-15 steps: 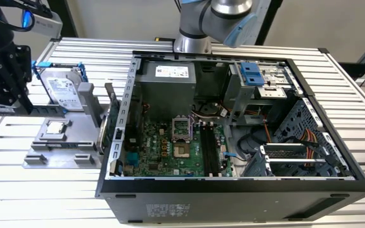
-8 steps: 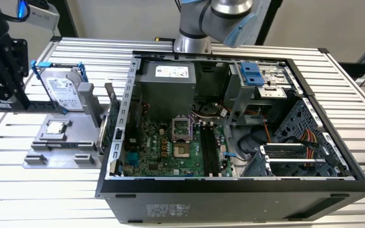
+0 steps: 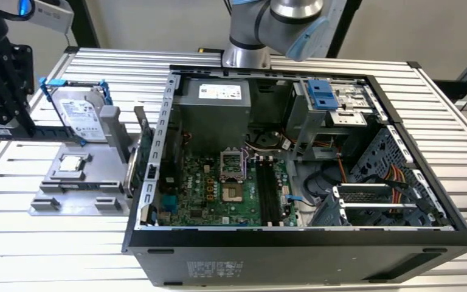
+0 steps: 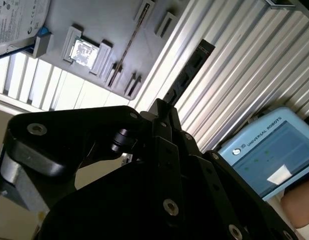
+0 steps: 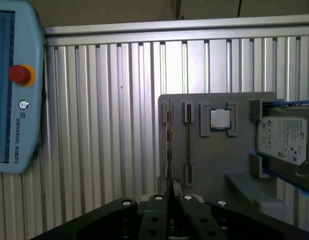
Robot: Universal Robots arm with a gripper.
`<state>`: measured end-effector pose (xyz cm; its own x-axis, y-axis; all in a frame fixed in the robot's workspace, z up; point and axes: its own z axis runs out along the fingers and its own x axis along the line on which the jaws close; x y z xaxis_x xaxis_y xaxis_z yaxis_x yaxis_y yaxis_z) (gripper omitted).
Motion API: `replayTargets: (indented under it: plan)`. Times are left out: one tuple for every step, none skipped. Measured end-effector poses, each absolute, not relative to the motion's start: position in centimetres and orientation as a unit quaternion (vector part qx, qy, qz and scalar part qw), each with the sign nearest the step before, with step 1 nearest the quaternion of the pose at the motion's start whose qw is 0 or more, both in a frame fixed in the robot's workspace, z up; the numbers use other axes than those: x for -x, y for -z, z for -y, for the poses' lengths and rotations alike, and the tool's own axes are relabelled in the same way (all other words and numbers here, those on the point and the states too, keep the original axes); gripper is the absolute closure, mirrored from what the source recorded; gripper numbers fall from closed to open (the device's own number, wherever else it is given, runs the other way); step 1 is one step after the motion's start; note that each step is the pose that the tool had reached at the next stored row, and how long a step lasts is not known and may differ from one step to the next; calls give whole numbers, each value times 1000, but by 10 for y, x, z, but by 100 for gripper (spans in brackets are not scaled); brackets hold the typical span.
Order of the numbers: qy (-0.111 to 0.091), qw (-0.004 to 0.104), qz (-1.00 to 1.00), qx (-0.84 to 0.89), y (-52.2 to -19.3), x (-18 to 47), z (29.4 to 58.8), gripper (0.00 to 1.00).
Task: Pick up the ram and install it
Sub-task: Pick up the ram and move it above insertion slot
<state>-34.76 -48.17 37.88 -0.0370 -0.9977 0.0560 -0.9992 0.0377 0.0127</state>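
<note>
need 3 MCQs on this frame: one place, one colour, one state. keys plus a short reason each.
1. Where does the hard drive stand?
A. on the grey fixture, at the exterior view's left of the computer case
B. inside the case
C. on top of the case

2. What colour is the round button on the pendant?
A. green
B. red
C. blue

3. What state is the end effector in?
A. open and empty
B. shut on a screwdriver
C. shut on the ram

Key:
1 A: the exterior view shows it upright on the fixture.
2 B: it is red in the first wrist view.
3 C: both wrist views show it closed on the stick's middle.
</note>
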Motion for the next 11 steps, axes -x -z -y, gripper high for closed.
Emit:
replayTargets:
  plan:
    - [-15, 25, 720, -693, -380, 348, 482, 100]
    - [-15, 25, 720, -693, -381, 348, 482, 100]
    - [-15, 25, 720, -693, -381, 348, 482, 100]
    - [-15, 25, 720, -693, -382, 348, 482, 100]
    - [-15, 25, 720, -693, -383, 348, 482, 100]
    - [-15, 25, 720, -693, -383, 348, 482, 100]
    - [-15, 25, 720, -693, -384, 348, 482, 100]
    - [-15, 25, 720, -693, -384, 348, 482, 100]
    - [-15, 25, 720, -693, -384, 348, 482, 100]
    - [-15, 25, 720, -693, -385, 348, 482, 100]
    - [-15, 25, 720, -693, -385, 348, 482, 100]
